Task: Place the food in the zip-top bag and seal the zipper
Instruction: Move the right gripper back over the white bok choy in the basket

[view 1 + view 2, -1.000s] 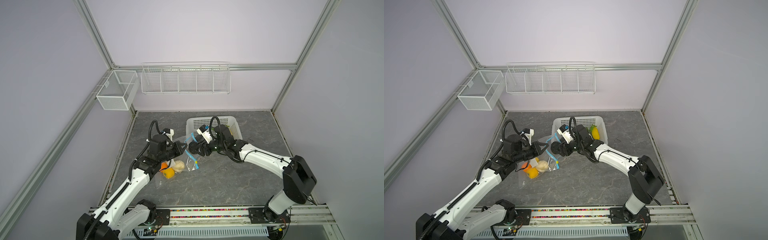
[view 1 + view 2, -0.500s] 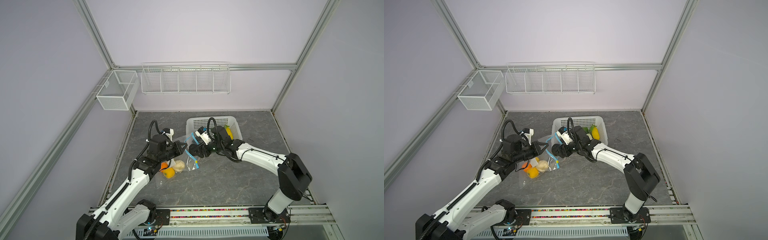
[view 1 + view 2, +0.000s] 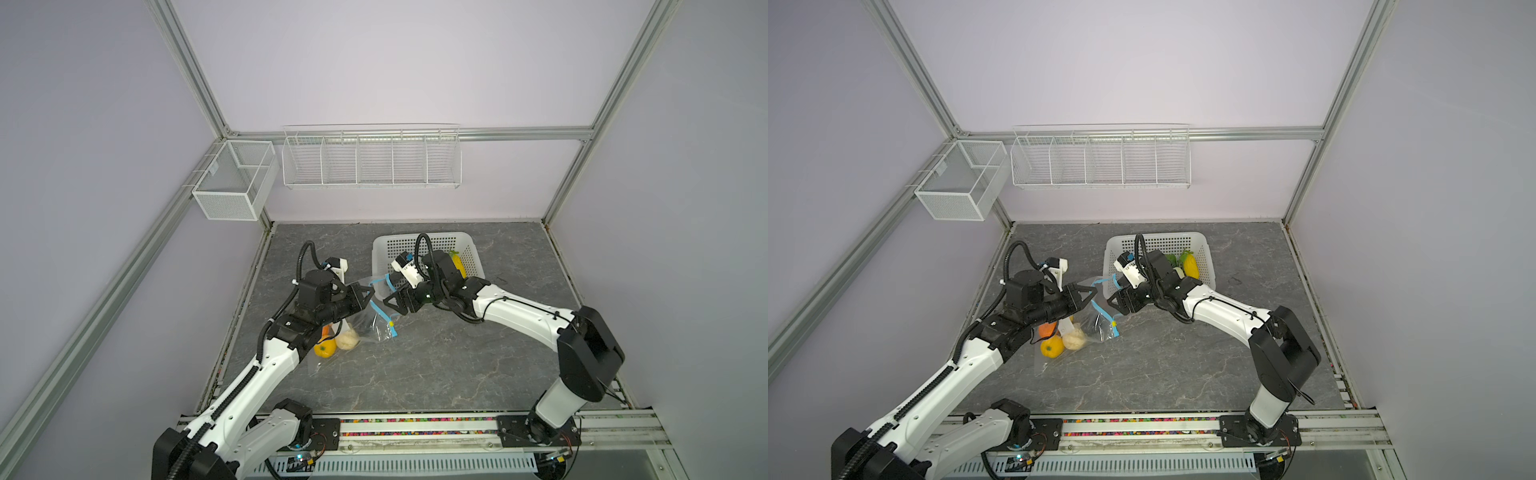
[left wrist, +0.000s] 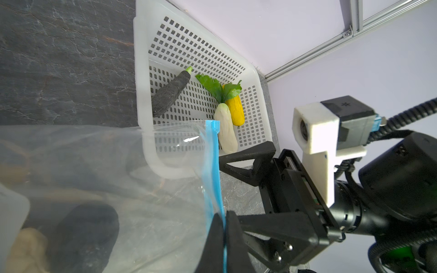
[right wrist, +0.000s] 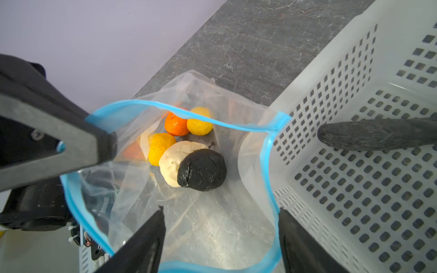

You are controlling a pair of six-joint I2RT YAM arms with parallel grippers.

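white basket (image 4: 140,71), three vegetables (image 4: 227,128), one clear bag (image 4: 94,165)

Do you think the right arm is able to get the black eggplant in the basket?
Probably yes. The right tool is open and empty, the white basket has no lid, and the eggplant lies uncovered close beside it.

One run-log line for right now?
left gripper: shut on blue zipper strip of clear zip-top bag | right gripper: open at bag mouth | white perforated basket: three foods inside
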